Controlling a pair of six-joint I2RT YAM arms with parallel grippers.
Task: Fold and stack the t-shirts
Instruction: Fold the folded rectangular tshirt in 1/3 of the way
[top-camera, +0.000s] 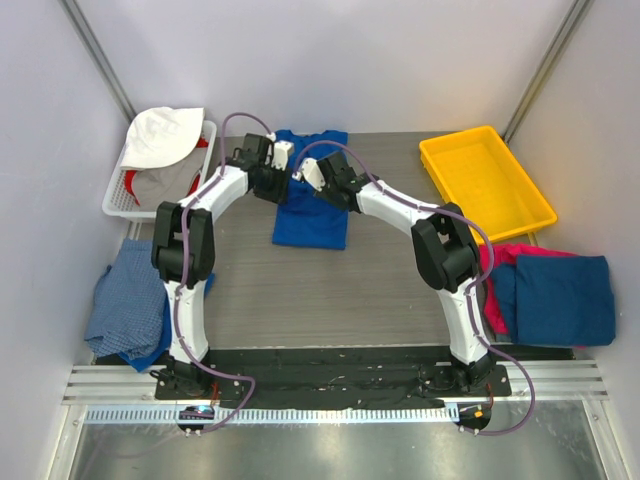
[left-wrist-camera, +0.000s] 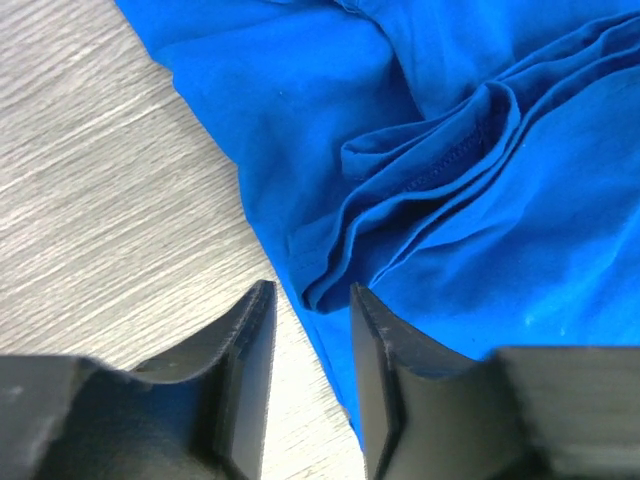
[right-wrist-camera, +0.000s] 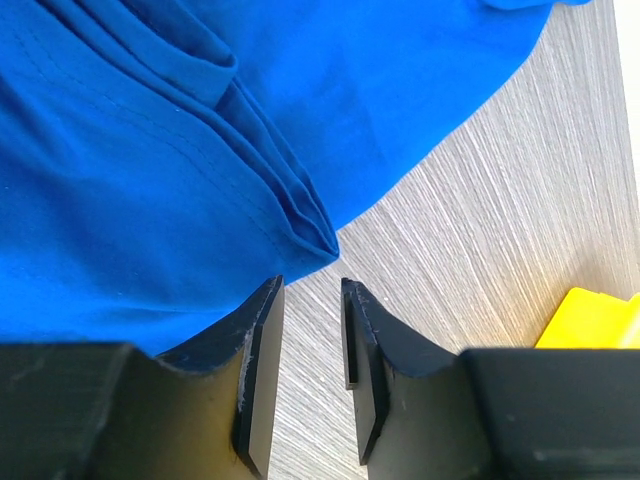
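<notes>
A royal blue t-shirt (top-camera: 312, 225) lies partly folded on the grey wood-grain table (top-camera: 300, 290) at the back middle. No chest print shows. My left gripper (top-camera: 272, 188) is at its left edge and my right gripper (top-camera: 305, 192) is at its right edge. In the left wrist view the left gripper (left-wrist-camera: 310, 290) is open, and the shirt's (left-wrist-camera: 450, 250) layered edge runs just past its tips. In the right wrist view the right gripper (right-wrist-camera: 312, 283) is open over bare table, with a folded corner of the shirt (right-wrist-camera: 120, 180) just beyond its tips.
A white basket (top-camera: 118, 195) with white and grey cloth stands back left. A yellow tray (top-camera: 485, 180) stands back right. A folded dark blue shirt (top-camera: 560, 298) lies on a magenta pink one (top-camera: 497, 300) at the right. A blue checked cloth pile (top-camera: 125, 310) lies at the left.
</notes>
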